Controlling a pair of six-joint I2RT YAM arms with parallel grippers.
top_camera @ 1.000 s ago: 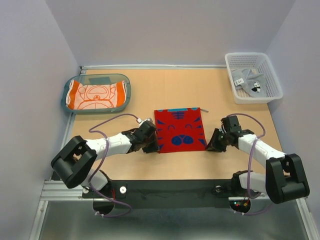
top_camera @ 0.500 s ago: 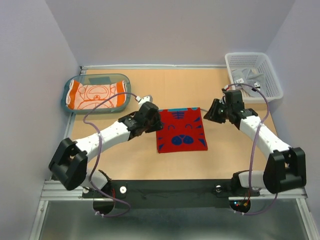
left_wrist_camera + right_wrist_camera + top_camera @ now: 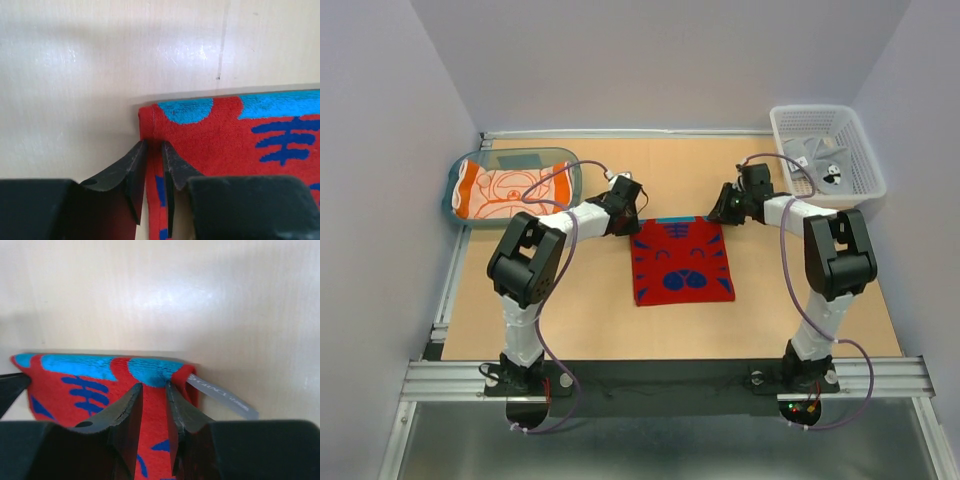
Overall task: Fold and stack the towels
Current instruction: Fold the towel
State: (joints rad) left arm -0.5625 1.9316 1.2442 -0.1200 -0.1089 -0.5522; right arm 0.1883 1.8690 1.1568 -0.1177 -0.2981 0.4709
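Observation:
A red towel [image 3: 682, 262] with blue marks lies flat in the middle of the table. My left gripper [image 3: 632, 214] is at its far left corner. In the left wrist view the narrow jaws of that gripper [image 3: 154, 144] are slightly open over the red towel's [image 3: 225, 135] left hem. My right gripper [image 3: 719, 212] is at the far right corner. There the gripper [image 3: 154, 385] is slightly open over the red towel [image 3: 90, 375], which lies flat beside a grey label [image 3: 220, 396]. An orange towel [image 3: 510, 190] lies folded at the left. A grey towel [image 3: 810, 152] lies at the back right.
The orange towel rests in a translucent teal tray [image 3: 576, 180] at the far left. A white mesh basket [image 3: 790, 185] at the far right corner holds the grey towel. Both arms reach out over the table on either side of the red towel.
Both grippers have moved from the red towel's near corners to its far corners. The towel itself lies where it was.

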